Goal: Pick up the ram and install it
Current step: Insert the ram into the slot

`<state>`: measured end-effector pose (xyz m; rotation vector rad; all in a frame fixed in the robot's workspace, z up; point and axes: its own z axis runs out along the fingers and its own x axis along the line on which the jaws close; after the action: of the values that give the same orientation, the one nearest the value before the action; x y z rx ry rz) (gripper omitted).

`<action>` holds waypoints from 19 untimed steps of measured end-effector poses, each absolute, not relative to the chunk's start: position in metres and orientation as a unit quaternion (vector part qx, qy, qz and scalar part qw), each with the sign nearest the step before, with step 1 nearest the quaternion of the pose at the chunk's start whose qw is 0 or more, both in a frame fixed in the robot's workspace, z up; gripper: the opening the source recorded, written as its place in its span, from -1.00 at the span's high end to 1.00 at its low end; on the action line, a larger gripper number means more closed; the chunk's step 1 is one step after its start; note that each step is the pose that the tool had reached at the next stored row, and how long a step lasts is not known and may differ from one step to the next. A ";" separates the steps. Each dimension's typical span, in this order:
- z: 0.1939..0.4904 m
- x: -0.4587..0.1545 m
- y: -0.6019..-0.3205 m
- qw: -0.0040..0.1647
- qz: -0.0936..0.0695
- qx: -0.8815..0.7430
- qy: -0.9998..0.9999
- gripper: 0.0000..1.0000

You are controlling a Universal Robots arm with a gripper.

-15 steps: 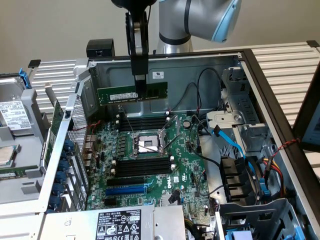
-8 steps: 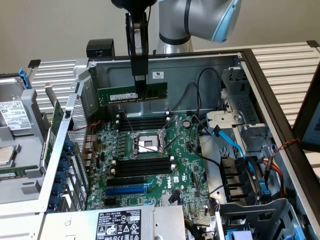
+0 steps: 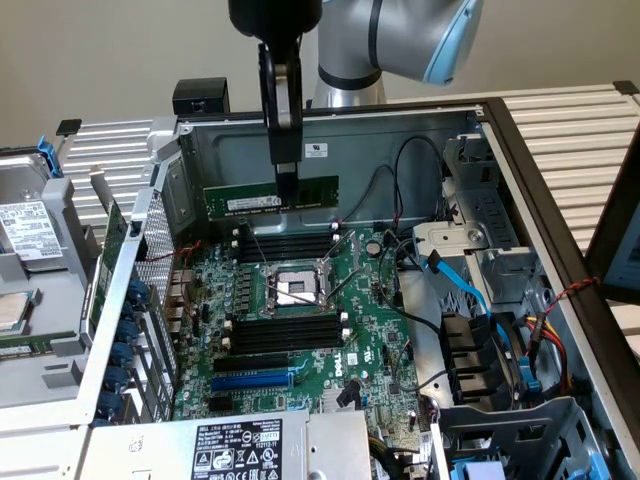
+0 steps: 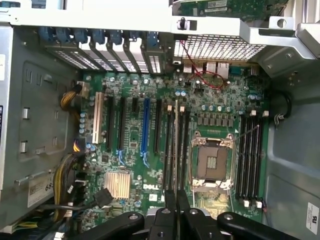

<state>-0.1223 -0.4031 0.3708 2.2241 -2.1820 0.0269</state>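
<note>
End effector (image 3: 287, 188) clamped on the ram (image 3: 250, 200) at its top edge, lower edge clear above the memory slots (image 3: 285, 243).

Open computer case (image 3: 420, 128) holds green motherboard (image 3: 365, 345). CPU socket (image 3: 292, 288) between black memory slots (image 3: 285, 335). Blue expansion slot (image 3: 252, 381) near them. Blue cable (image 3: 470, 292) toward exterior view's right.

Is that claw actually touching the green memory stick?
Touching. The exterior view shows the gripper clamped on the ram, held above the motherboard.
</note>
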 end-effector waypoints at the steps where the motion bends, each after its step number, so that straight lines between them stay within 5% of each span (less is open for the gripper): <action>1: 0.369 -0.121 -0.403 0.012 0.007 0.713 -0.701 0.74; 13: 0.351 -0.119 -0.386 0.006 0.000 0.704 -0.710 0.74; 19: 0.347 -0.119 -0.384 0.021 0.015 0.704 -0.710 0.74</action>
<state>-0.1193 -0.3835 0.3474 2.1820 -2.1996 0.0466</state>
